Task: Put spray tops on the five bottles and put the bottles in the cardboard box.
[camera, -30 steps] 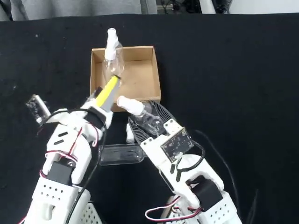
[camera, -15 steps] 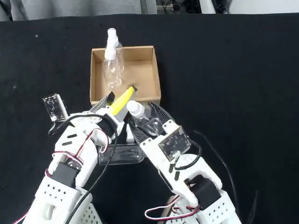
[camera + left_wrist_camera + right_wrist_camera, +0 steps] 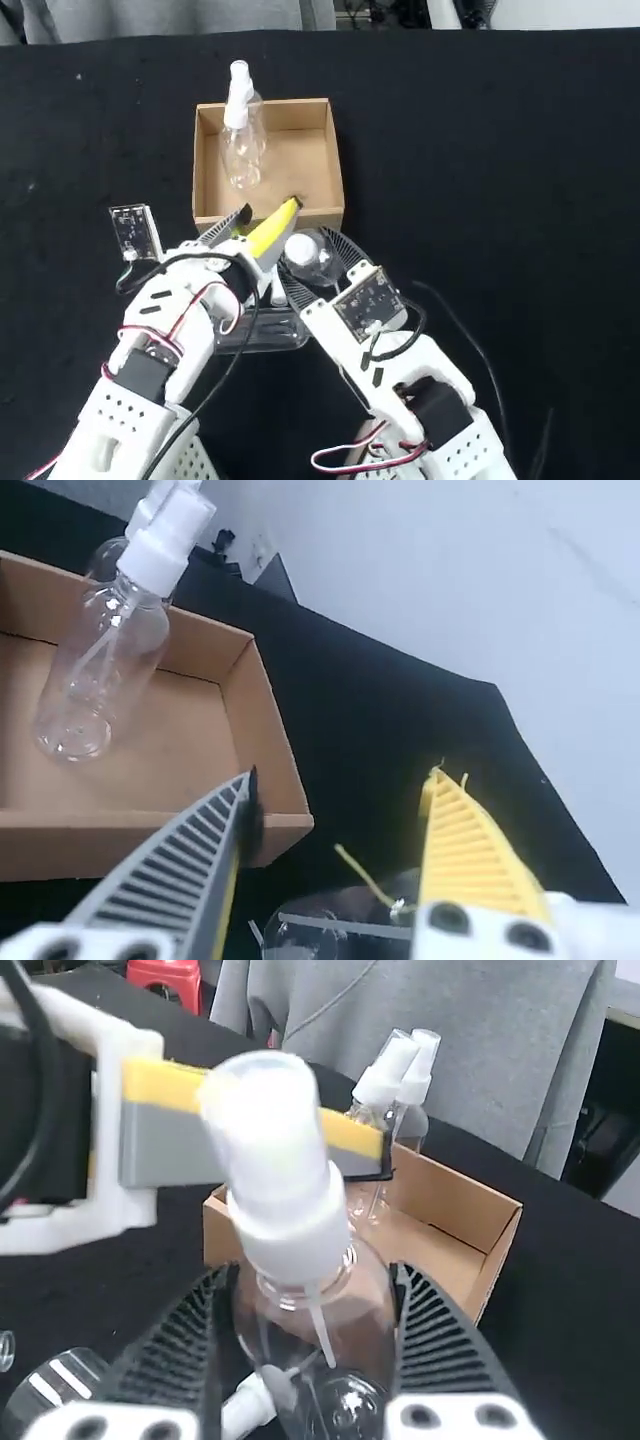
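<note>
1. Since a second ago, the left pincer has swung back out of the cardboard box. It is now hanging at the box's near wall, beside the right arm's load. The held bottle has turned from slanted to nearly upright.
2. Nearest the arms' bases, the right pincer is clamping the held bottle by its body, one finger on each side. The spray top is sitting on the bottle's neck.
3. The left pincer is gaping wide and holding nothing. Its yellow finger is lying just beside the spray top, which is not standing between the two fingers.
4. A loose spray top and a clear plastic item of uncertain kind are lying on the tabletop under the arms.
5. Farther off, a capped bottle is standing in the left part of the box. A second bottle is standing behind it.
6. Judged step: the top on the held bottle appears to be awaiting seating or tightening. The next move calls for the left pincer to shift sideways until the top lies between its fingers. It should then close and turn or press while the right pincer is holding the body firm. The bottle is not yet in the box.
</note>
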Robot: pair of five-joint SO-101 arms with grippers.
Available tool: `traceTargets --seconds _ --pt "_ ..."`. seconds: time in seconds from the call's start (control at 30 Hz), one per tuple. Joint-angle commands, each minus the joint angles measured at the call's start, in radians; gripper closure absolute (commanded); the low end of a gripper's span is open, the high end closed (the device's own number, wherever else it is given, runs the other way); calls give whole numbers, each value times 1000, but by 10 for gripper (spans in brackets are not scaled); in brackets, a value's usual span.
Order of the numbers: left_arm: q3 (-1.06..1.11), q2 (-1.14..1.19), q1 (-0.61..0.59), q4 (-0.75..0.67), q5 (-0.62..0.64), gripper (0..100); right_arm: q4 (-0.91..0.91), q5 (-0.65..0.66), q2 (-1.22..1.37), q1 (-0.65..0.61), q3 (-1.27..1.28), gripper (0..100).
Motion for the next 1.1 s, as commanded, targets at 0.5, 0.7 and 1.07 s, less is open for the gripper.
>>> traceTargets --seconds 0.5,0.7,1.07 --pt "-87 -14 -77 -2 -9 752 32 -9 -104 77 -18 907" --pt "-84 -14 -163 8 -15 752 32 -11 -104 78 -12 907" --pt "50 -15 -421 6 -15 752 31 -98 -104 77 -15 907"
